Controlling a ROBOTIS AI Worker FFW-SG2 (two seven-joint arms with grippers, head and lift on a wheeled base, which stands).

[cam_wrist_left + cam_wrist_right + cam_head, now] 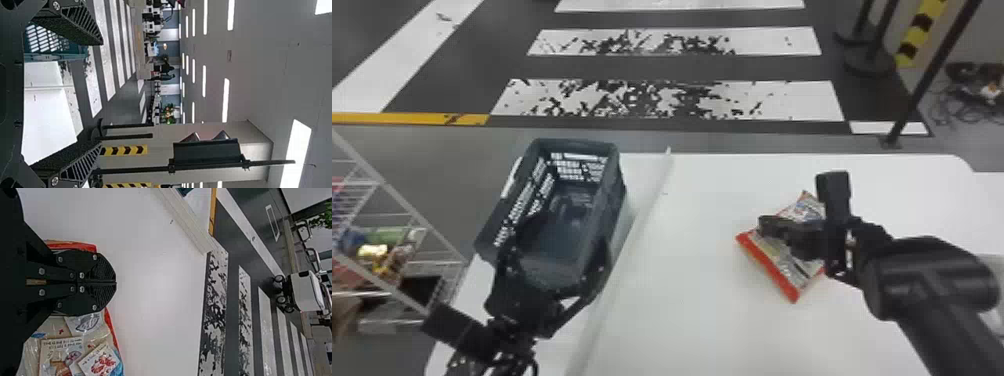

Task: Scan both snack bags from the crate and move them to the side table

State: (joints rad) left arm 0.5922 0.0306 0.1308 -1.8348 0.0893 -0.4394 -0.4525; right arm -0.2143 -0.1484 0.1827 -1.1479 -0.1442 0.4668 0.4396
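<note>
**Shut fingers over the bag on the right, spread fingers at the crate on the left!**

And here's the white counter [712, 190], its far edge running straight across before rounding off at the right corner. A pale strip [652, 200] cuts down it, with the crate [612, 200] standing just left of that line, near the left edge; beyond that edge, a wire rack [384, 180]. Between strip and snack bag [782, 265] there's a broad stretch of white top, real room to move!

Now the bag: lying on the counter, right of the strip, directly beneath the right end effector [767, 225]. That one is clenched, finger against finger, and the bag pokes out on both sides of them in the right wrist view; whether they touch it, I cannot tell. Over at the crate's near end, the left end effector [557, 242] is released, fingers wide apart!
</note>
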